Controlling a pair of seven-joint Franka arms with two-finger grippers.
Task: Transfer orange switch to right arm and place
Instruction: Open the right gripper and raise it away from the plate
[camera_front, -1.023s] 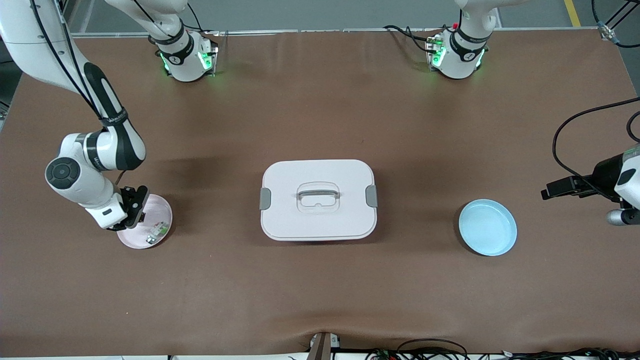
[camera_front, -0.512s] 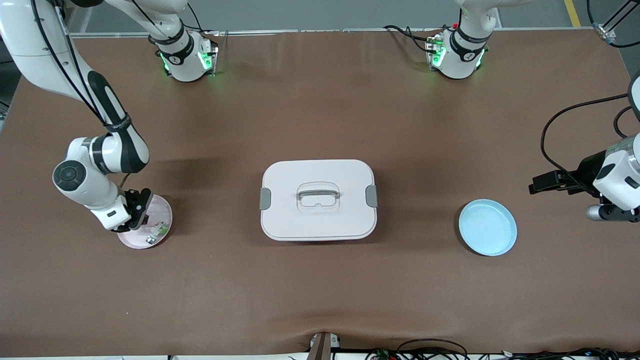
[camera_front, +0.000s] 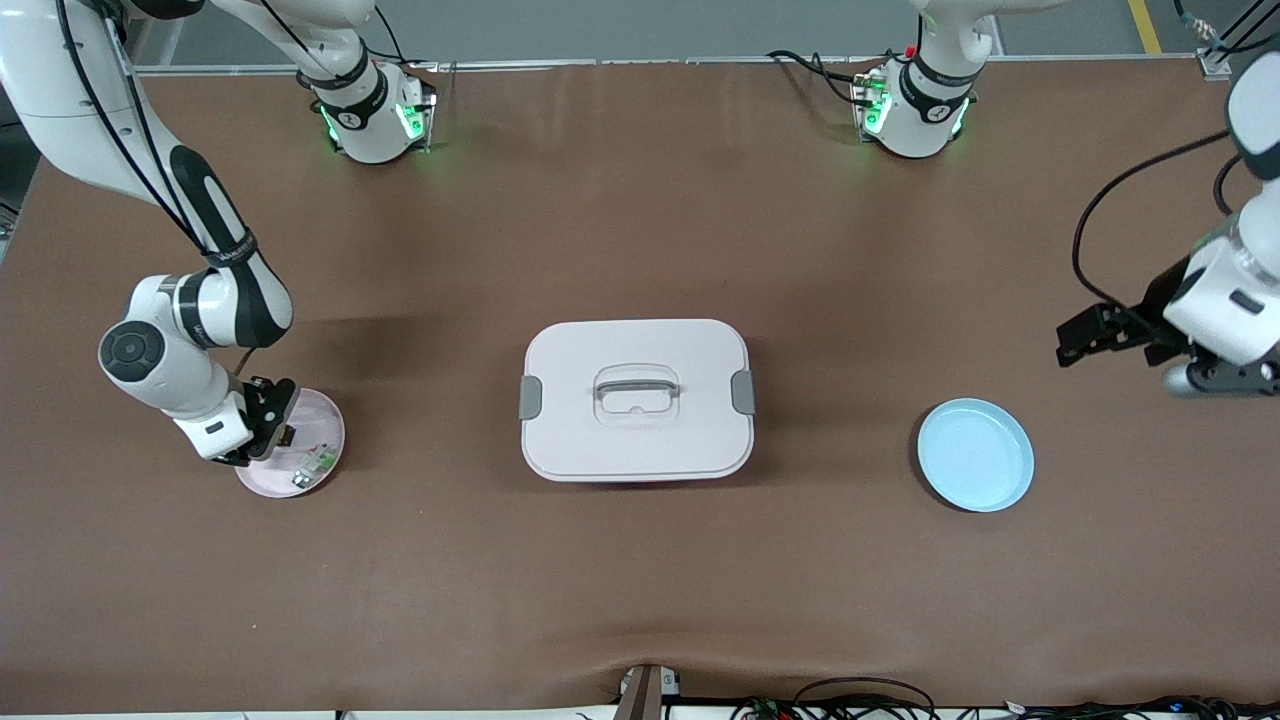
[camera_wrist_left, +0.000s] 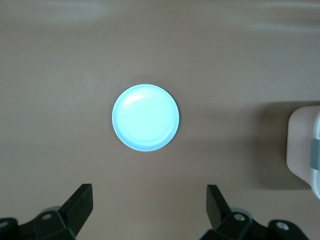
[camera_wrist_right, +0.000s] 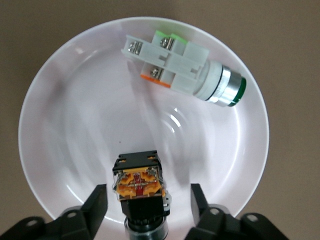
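The orange switch (camera_wrist_right: 139, 186), a small black block with an orange face and a silvery end, lies on the pink plate (camera_wrist_right: 60, 80). My right gripper (camera_wrist_right: 146, 202) is low over the plate, open, with one finger on each side of the switch and a gap at both sides. In the front view the right gripper (camera_front: 262, 425) is over the pink plate (camera_front: 325, 425) at the right arm's end of the table. My left gripper (camera_front: 1075, 340) is open and empty, up in the air over bare table beside the blue plate (camera_front: 975, 455).
A white-and-green component (camera_wrist_right: 182, 67) lies on the same pink plate, apart from the switch. A white lidded box (camera_front: 636, 399) with a handle stands mid-table. The blue plate (camera_wrist_left: 145, 117) holds nothing; the box's edge (camera_wrist_left: 305, 150) shows in the left wrist view.
My left gripper has risen and moved away from the front camera, at the left arm's end of the table. My right gripper has shifted only slightly over the pink plate.
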